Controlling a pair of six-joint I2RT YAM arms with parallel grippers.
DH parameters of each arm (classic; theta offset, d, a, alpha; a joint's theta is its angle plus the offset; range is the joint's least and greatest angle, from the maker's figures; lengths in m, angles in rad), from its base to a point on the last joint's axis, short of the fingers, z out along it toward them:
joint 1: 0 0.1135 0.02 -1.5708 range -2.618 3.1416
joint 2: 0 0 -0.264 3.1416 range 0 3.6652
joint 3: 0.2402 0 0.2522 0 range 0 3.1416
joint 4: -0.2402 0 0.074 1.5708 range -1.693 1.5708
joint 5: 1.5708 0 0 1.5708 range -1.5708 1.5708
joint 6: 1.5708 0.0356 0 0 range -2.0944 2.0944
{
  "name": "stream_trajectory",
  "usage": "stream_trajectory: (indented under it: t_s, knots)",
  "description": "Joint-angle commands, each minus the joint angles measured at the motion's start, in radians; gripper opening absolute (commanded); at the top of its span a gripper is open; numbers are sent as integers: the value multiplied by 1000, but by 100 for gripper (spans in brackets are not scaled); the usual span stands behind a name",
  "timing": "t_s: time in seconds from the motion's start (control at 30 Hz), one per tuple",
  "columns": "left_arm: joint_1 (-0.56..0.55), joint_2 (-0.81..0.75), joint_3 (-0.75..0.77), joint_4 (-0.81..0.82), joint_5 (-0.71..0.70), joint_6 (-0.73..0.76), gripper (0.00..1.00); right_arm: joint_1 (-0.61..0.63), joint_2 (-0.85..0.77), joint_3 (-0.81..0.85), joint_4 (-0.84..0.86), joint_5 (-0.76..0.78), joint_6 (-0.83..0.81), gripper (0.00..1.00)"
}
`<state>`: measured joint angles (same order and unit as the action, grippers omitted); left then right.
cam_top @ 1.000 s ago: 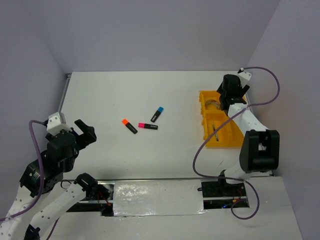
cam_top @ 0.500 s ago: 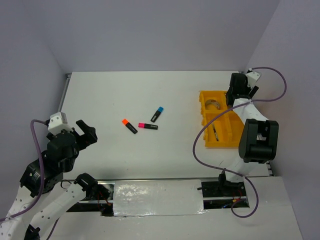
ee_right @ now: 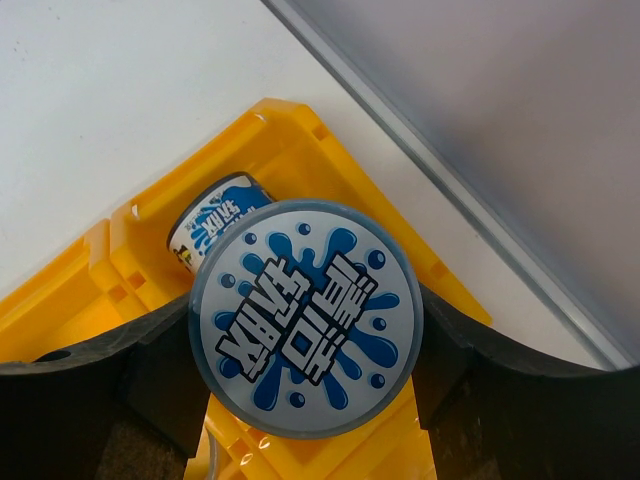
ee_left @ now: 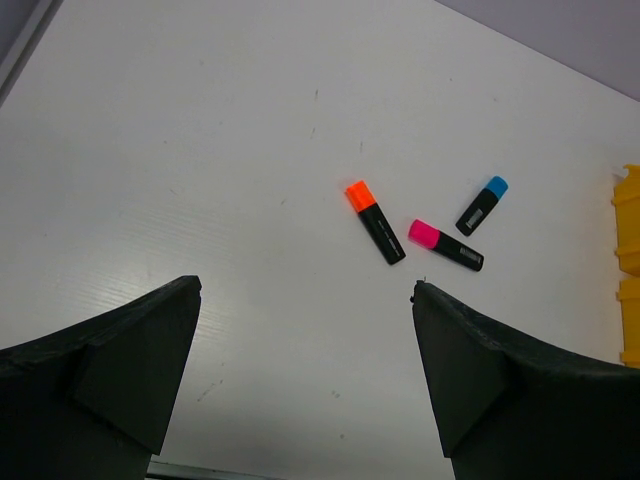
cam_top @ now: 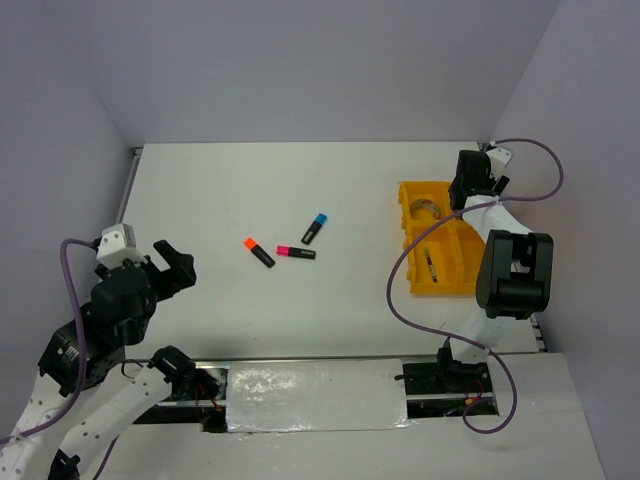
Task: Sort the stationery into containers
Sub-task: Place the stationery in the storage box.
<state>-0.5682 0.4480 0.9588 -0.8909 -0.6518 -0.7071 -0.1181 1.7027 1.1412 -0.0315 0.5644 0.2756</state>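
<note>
Right tool (ee_right: 302, 362) grips tub; second tub (ee_right: 213, 216) beneath.

Wht table (cam_top: 300, 190); lilac walls (cam_top: 300, 60)

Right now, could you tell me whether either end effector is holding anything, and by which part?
The right end effector grips a blue-white tub by opposite sides of its rim; the left end effector holds nothing.

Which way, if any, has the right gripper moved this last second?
Yes: in the top view, the right gripper shifted right, from over the far compartment of the yellow tray toward its far-right corner.
</note>
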Motion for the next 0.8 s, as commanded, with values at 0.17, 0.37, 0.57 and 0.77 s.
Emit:
stream_trajectory:
  t_s: [0.17, 0.37, 0.57, 0.77]
  knots:
    - [-6, -12, -5, 50, 14, 26, 99, -8, -8, 5, -19, 28, 54, 26]
    - [-7, -9, -5, 52, 14, 26, 99, -11, -31, -15, -21, 28, 71, 26]
    - [-6, -9, -6, 52, 14, 26, 99, -12, 0, 0, -36, 26, 76, 27]
    - [-7, -3, -6, 55, 20, 31, 99, -15, 21, 15, -53, 23, 88, 33]
